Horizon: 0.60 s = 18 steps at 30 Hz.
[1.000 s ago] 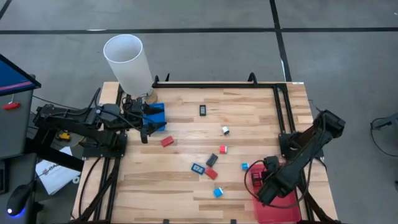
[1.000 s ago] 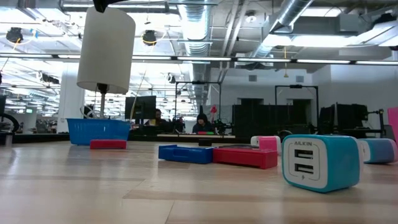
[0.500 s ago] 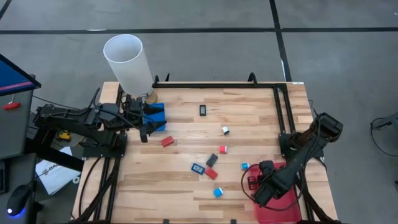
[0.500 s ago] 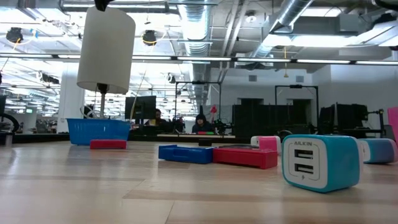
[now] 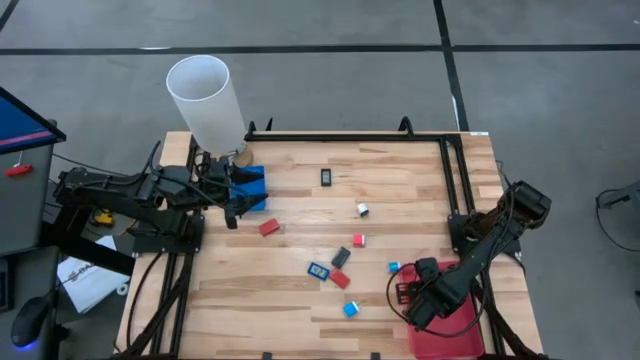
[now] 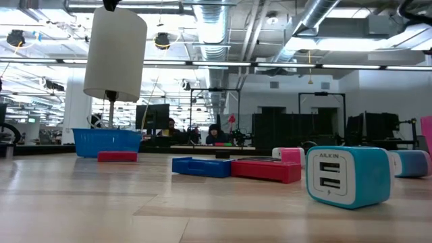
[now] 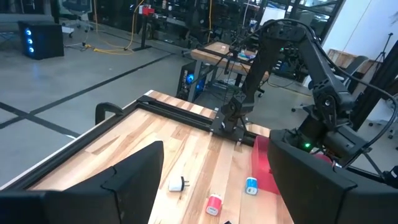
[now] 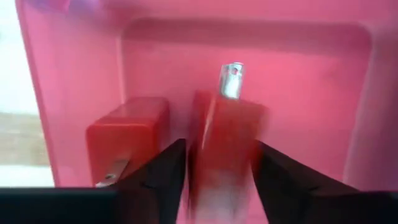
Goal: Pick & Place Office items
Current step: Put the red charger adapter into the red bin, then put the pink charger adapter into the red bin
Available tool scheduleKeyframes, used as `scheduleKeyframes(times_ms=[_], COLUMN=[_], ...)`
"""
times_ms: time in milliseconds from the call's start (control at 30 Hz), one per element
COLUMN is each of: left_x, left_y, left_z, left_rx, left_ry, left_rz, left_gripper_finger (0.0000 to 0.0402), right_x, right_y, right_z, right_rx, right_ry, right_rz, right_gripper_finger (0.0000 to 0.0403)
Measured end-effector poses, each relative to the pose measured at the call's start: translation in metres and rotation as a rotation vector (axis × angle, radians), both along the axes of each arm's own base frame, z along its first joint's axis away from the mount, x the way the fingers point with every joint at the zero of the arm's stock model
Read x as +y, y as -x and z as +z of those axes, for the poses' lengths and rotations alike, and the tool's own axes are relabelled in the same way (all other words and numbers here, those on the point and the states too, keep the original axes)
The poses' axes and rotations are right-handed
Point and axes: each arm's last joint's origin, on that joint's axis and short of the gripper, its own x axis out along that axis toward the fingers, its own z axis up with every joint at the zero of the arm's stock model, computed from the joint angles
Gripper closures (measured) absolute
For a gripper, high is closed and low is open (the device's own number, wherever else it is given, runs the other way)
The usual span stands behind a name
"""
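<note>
Left gripper [image 5: 233, 207] parked at blue bin [image 5: 250, 187], table's 10 o'clock corner; my fingers there spread, empty. Office items [image 5: 340, 265] scattered mid-table, 9 o'clock of my right gripper [image 5: 413, 300]. Right fingers releasing red block [image 8: 224, 146], long axis along fingers, over red tray [image 5: 445, 338]. Second red piece [image 8: 127, 140] already in tray, just beside. Blue bin's contents: cannot tell.

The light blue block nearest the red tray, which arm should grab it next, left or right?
Probably the right. The right gripper is over the red tray, close to that light blue block, though it is still releasing the red piece. The left gripper sits across the table by the blue bin.
</note>
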Motion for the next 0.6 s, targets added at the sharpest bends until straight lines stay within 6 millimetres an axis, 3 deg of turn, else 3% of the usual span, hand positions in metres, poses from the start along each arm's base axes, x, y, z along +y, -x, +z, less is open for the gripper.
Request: scheduleKeyframes(times_ms=[133,300,500,600], left_x=[0.000,0.000,0.003,0.005], left_y=[0.000,0.000,0.000,0.000], left_z=[0.000,0.000,0.000,0.000], left_rx=[-0.001,-0.003,-0.003,-0.003], left_ry=[0.002,0.003,0.003,0.003], left_rz=[0.000,0.002,0.020,0.032], left_gripper_finger=[0.0117,0.0117,0.0117,0.0117], right_x=[-0.001,-0.003,-0.008,-0.012], right_y=[0.001,0.003,0.008,0.009], right_z=[0.000,0.004,0.031,0.045], right_rx=[0.015,0.041,0.063,-0.013], right_ry=[0.011,0.037,0.072,0.074], right_rz=[0.004,0.003,0.004,0.011], right_gripper_finger=[0.0190,0.0182,0.0186,0.0187])
